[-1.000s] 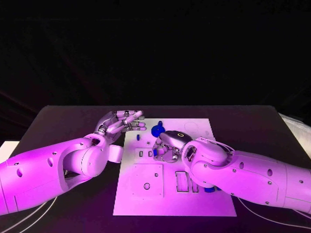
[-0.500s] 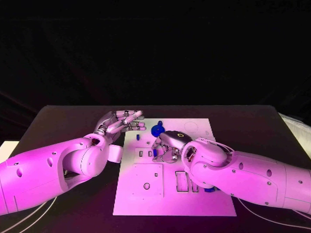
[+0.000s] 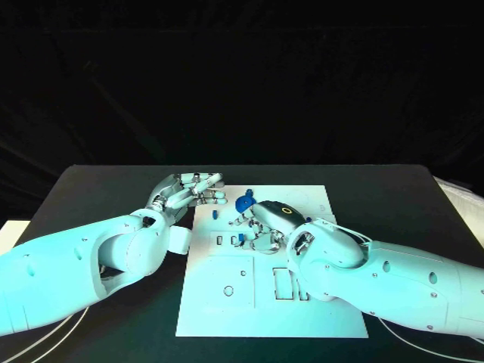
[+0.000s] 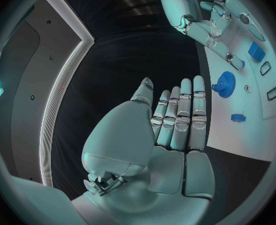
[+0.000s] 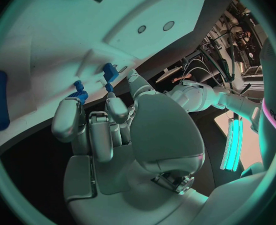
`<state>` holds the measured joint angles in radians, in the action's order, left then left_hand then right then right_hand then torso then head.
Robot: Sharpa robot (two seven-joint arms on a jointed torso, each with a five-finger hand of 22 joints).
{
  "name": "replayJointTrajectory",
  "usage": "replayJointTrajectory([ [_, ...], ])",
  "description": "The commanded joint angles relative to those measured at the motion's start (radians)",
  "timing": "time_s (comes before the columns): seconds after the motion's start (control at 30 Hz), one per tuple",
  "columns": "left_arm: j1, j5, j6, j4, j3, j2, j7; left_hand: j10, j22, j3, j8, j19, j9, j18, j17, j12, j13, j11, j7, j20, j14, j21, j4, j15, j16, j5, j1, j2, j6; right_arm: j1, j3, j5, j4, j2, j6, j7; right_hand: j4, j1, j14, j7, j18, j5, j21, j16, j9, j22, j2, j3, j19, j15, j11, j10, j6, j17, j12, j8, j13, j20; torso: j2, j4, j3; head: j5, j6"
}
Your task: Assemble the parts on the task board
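Right hand (image 3: pixel 266 224) hovers over the task board (image 3: pixel 308 198), fingers curled beside small blue parts (image 5: pixel 109 73); it seems to grip none. Left hand (image 3: pixel 187 189) hovers at board's edge, fingers straight, empty. Small blue block is already set down; next the right hand draws away from it.

The left arm reaches in over the table to the board's (image 3: pixel 266 318) left edge. The left hand (image 3: pixel 185 190) is raised there, fingers (image 4: pixel 183 116) straight and close together — nothing in it.

The right arm lies across the board. The right hand (image 3: pixel 266 224) is palm-down over the board's middle, fingers (image 5: pixel 94 130) curled in — they seem to pinch nothing.
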<state>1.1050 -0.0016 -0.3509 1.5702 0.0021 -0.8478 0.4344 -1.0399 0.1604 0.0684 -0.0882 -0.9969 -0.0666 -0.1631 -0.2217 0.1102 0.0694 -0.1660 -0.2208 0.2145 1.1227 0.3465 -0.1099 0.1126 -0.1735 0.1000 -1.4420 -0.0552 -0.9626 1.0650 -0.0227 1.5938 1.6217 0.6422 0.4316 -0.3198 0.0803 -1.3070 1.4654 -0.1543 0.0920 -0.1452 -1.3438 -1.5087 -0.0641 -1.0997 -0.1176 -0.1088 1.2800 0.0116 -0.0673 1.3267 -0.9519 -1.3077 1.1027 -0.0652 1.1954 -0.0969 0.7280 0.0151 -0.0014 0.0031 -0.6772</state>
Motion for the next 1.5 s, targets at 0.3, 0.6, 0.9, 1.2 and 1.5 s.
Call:
replayJointTrajectory([
  [0.3,0.0,-0.147,-0.012,-0.005,0.0,-0.003,-0.223,-0.07,0.081,0.029,0.004,-0.204,-0.004,-0.022,-0.121,0.022,0.017,0.039,0.023,-0.058,0.229,0.156,0.005,-0.062,-0.171,0.0,0.044,0.009,-0.009,0.085,0.017,-0.14,0.143,0.159,0.064,0.158,0.056,-0.01,0.081,-0.002,0.002,-0.016,-0.006,-0.004,-0.003,-0.02,-0.002,0.078,0.013,-0.007,-0.001,0.014,0.006,-0.151,0.044,-0.007,0.022,-0.008,-0.009,-0.0058,0.0044,0.009,0.007],
  [0.6,0.026,-0.487,0.103,0.007,0.001,-0.012,-0.596,-0.233,0.609,0.056,-0.093,-0.302,-0.058,0.034,-1.009,0.313,0.237,0.116,0.107,-0.135,0.347,0.686,-0.082,-0.137,-1.118,0.0,0.118,-0.009,-0.118,0.203,0.018,-0.464,0.157,0.308,0.003,0.242,0.057,-0.057,0.073,0.002,0.009,-0.036,0.013,0.016,-0.005,0.013,0.05,0.071,-0.009,-0.004,0.002,0.002,-0.01,-0.118,0.035,-0.015,0.011,-0.005,-0.03,-0.0134,0.0106,0.014,-0.001],
  [0.9,0.101,-0.811,0.375,-0.016,0.001,0.028,-0.971,-0.081,1.012,0.149,-0.301,-0.414,-0.177,0.085,-1.338,0.779,0.618,0.137,0.122,-0.143,0.444,0.993,-0.181,-0.154,-1.39,-0.02,0.218,-0.041,-0.031,0.236,0.016,-0.556,0.13,0.375,-0.019,0.24,0.065,-0.052,0.073,0.004,0.009,-0.059,0.013,0.016,-0.006,0.012,0.056,0.083,-0.008,-0.002,0.004,0.004,-0.02,-0.119,0.04,-0.021,0.012,-0.004,-0.043,-0.0202,0.0165,0.025,-0.008],
  [1.2,0.135,-0.949,0.477,-0.099,-0.001,0.131,-1.068,-0.187,1.148,0.231,-0.505,-0.467,-0.321,0.108,-1.349,1.031,0.891,0.172,0.158,-0.171,0.448,1.073,-0.181,-0.18,-1.397,-0.052,0.285,-0.049,0.002,0.24,0.013,-0.544,0.117,0.378,-0.032,0.202,0.079,-0.04,0.072,0.009,0.01,-0.08,0.016,0.022,-0.008,0.016,0.055,0.103,-0.009,0.001,0.008,0.005,-0.033,-0.11,0.041,-0.03,0.01,-0.001,-0.046,-0.0205,0.0183,0.026,-0.01],
  [1.5,0.144,-0.997,0.51,-0.167,-0.008,0.209,-1.087,-0.233,1.211,0.282,-0.57,-0.492,-0.379,0.121,-1.349,1.089,0.966,0.189,0.175,-0.188,0.448,1.111,-0.179,-0.195,-1.397,-0.053,0.317,-0.057,0.017,0.24,0.01,-0.539,0.107,0.366,-0.033,0.187,0.081,-0.039,0.07,0.01,0.011,-0.082,0.019,0.025,-0.008,0.021,0.056,0.106,-0.012,0.001,0.009,0.005,-0.035,-0.104,0.04,-0.031,0.008,-0.001,-0.042,-0.0225,0.0169,0.032,-0.011],
])
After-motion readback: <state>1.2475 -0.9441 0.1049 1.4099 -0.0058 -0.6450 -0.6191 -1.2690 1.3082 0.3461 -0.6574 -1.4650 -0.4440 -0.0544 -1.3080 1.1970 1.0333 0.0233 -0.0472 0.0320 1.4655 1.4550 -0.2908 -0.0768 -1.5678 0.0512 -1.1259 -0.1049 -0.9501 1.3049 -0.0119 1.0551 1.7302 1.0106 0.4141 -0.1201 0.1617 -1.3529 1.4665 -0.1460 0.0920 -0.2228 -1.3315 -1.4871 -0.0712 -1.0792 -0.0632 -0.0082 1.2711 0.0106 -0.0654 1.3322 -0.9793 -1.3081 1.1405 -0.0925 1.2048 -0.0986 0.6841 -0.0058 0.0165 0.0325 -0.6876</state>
